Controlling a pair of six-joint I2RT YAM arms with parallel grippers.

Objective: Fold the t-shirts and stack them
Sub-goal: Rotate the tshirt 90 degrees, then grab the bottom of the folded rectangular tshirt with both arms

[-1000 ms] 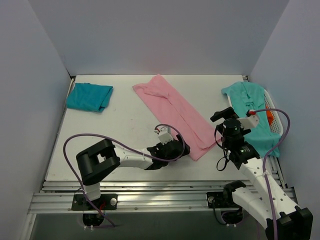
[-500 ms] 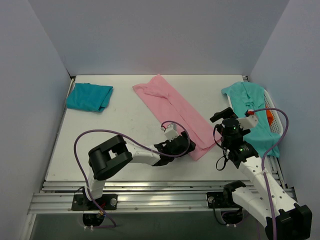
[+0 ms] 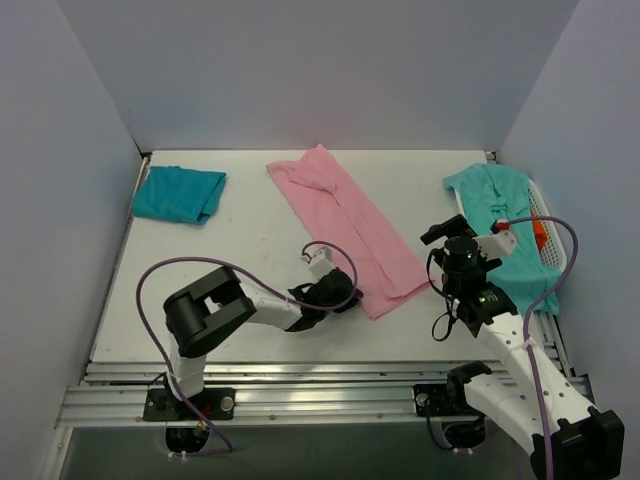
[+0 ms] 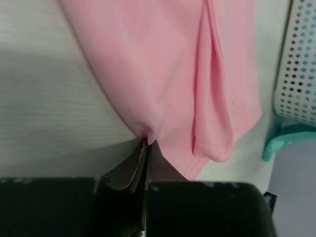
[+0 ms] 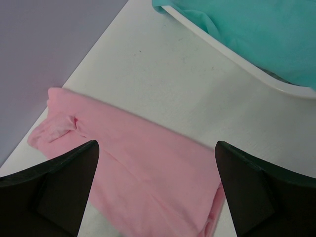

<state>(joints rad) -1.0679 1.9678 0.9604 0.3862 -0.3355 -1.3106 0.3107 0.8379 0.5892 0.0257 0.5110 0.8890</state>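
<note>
In the middle of the tabletop (image 3: 240,255), the light pink t-shirt (image 3: 345,220) is laid out flat as a long strip. It is set on a slant, with one end at the far side and the other end nearer the arms. A long fold line is seen running down it.

From above, the grip is hard to see, because it is hidden under the dark end of the left arm (image 3: 265,308). In the left wrist view it is shown clearly. The left jaws are squeezed shut on the edge of the pink cloth, and the cloth is pulled into small creases where it is pinched. A soft rolled fold is also seen along the shirt's other side in that view.

The right jaws, at the end of the right arm (image 3: 500,330), are spread wide open, and nothing is held in them. In the right wrist view they are seen as two dark shapes at the left and right, with the pink cloth and some bare tabletop below them.

The aqua-green t-shirt (image 3: 500,225) is draped over the white basket (image 3: 548,232) at the right edge of the tabletop, and part of it is hung over the rim.

Only from above is the teal t-shirt (image 3: 178,193) seen. It is folded into a flat rectangle in the far left corner, well apart from the other two.
</note>
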